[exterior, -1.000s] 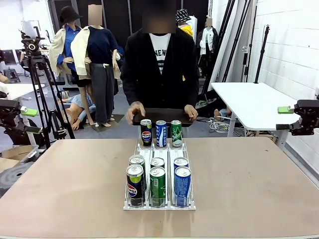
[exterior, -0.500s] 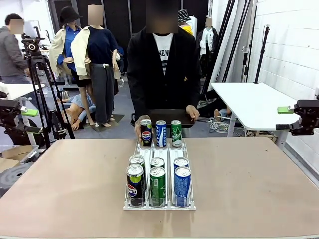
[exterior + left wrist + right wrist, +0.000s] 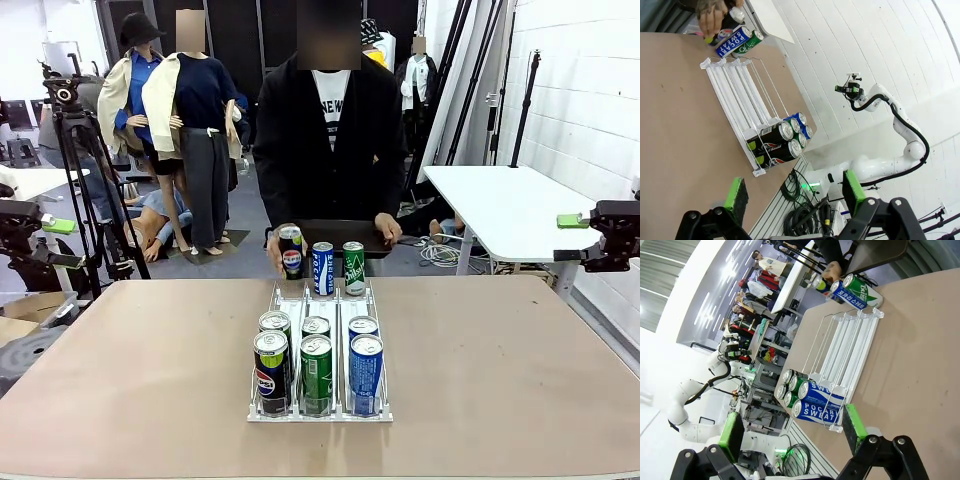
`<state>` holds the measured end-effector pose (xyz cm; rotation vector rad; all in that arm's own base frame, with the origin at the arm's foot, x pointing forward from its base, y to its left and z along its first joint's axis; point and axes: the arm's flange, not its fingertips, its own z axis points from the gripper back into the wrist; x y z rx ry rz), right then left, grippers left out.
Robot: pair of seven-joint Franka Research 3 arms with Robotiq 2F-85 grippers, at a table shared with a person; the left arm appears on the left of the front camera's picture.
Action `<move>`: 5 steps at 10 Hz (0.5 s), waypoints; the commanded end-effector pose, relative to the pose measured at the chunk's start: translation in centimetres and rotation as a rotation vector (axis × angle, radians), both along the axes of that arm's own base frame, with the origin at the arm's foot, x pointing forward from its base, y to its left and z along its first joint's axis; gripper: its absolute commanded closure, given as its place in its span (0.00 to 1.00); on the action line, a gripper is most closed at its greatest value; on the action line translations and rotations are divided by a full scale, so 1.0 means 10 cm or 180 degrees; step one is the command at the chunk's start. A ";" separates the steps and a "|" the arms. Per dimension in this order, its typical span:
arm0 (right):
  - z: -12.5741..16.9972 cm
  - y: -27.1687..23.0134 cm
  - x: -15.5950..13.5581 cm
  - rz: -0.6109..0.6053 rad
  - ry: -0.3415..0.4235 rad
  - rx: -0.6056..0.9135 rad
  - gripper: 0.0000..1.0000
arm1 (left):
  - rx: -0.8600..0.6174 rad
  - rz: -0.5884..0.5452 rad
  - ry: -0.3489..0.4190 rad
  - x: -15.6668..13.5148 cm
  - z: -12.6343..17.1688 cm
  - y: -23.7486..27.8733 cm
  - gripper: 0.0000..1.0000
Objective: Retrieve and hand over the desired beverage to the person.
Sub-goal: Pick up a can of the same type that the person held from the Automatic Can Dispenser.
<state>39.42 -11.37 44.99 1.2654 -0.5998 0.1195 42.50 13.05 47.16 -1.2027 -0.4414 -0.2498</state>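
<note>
Logging the table (image 3: 120, 380) across the lower half of the front view, carrying a rack (image 3: 303, 300) at centre. Noting the person (image 3: 325, 140) at upper centre, standing behind the far edge. Counting six cans (image 3: 317, 365) bunched at the rack's lower end and three more at its upper end.

Finding a hand (image 3: 710, 14) wrapping the black can (image 3: 291, 250) at the left of that upper row, holding it a little higher than the blue can (image 3: 323, 268) and green can (image 3: 354, 266) beside it. Judging this as the person marking the drink wanted. Locating a matching near black can (image 3: 270, 372) at lower left of the bunch, sitting in the rack with nothing touching it.

Recording the left gripper (image 3: 794, 192) at the bottom of its wrist view, fingers spread wide and gripping nothing. Recording the right gripper (image 3: 792, 429) likewise, spread and empty. Placing both well apart from the rack.

Judging progress as barely begun: choice being shown, with reach, grasp, lift and handover all remaining.
</note>
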 end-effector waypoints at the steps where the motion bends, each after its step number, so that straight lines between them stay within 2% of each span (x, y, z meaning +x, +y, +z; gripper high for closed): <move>1: 0.00 0.01 -0.01 -0.0016 -0.0007 -0.0016 0.00 | 0.0000 0.0009 -0.0008 -0.01 0.01 0.01 0.00; 5: 0.00 0.01 -0.01 -0.0016 -0.0007 -0.0016 0.00 | 0.0000 0.0009 -0.0008 -0.01 0.01 0.01 0.00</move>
